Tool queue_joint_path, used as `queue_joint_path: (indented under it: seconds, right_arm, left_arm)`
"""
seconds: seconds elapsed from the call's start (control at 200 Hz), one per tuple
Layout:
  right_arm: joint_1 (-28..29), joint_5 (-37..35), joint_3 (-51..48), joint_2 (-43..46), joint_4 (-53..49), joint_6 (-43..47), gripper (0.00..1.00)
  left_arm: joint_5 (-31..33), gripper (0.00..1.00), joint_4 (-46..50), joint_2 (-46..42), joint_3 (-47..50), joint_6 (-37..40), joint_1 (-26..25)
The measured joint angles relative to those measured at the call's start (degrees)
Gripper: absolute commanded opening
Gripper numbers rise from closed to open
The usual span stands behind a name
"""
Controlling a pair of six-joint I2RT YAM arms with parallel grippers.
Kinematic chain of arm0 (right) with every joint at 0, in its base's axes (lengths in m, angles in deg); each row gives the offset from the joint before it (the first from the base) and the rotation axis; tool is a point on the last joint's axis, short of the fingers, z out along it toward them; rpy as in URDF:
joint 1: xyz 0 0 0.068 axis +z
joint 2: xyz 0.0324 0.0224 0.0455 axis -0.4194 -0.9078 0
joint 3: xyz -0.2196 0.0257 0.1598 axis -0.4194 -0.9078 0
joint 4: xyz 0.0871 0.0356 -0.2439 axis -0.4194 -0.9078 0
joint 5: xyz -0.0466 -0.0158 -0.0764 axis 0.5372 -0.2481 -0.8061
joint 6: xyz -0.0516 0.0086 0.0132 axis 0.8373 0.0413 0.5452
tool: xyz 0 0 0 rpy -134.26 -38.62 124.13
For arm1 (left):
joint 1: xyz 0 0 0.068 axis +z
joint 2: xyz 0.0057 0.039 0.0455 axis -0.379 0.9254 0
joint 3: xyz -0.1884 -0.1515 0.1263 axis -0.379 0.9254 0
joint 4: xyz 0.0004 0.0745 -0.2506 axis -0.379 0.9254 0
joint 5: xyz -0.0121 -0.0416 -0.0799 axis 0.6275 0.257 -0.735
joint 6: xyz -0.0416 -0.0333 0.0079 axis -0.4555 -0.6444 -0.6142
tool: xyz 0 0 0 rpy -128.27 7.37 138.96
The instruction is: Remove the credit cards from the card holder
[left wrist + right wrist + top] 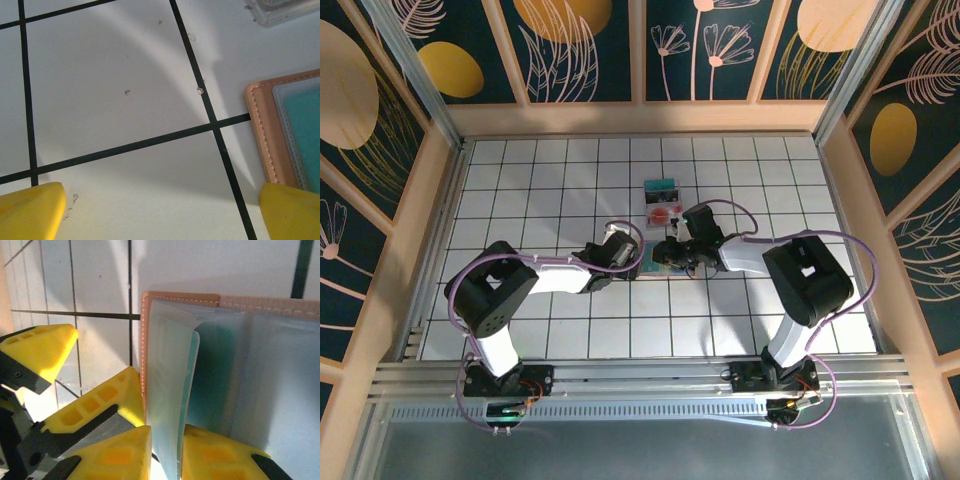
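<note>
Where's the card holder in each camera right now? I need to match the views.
Top external: card holder mid-picture, just on the near side of the clear plastic box.
Left wrist: at the right edge, tan stitched border with teal inside.
Right wrist: centre and right, open, with a clear sleeve standing up.
Shared landmark: the black grid crossing beside its stitched corner, in both wrist views.

The left arm [555, 276] and the right arm [745, 262] are white with big black joints [490, 298]. Thin purple cables [800, 235] loop along them. The fingers [115, 455] are bright yellow with little square dents.
</note>
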Motion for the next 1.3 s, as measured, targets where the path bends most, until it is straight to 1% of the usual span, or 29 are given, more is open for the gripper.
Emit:
queue_joint_path:
  seconds: [0.225, 0.591, 1.161, 1.296]
  right_arm:
    - [-0.3, 2.0, -0.5, 0.0, 2.6, -1.3, 0.21]
    - [-3.0, 5.0, -3.8, 0.9, 7.4, -3.9, 0.18]
    - [-5.0, 5.7, -5.6, 3.2, 9.0, -5.5, 0.18]
    - [-5.2, 5.7, -5.9, 3.3, 9.0, -5.5, 0.16]
  left_arm:
    - [0.0, 0.99, 0.6, -0.1, 0.0, -0.3, 0.0]
    - [0.0, 0.99, 0.9, -0.1, 0.0, -1.4, 0.0]
    - [0.0, 0.99, 1.2, -0.1, -0.1, -2.0, 0.0]
    - [0.0, 0.99, 1.2, -0.1, -0.1, -2.0, 0.0]
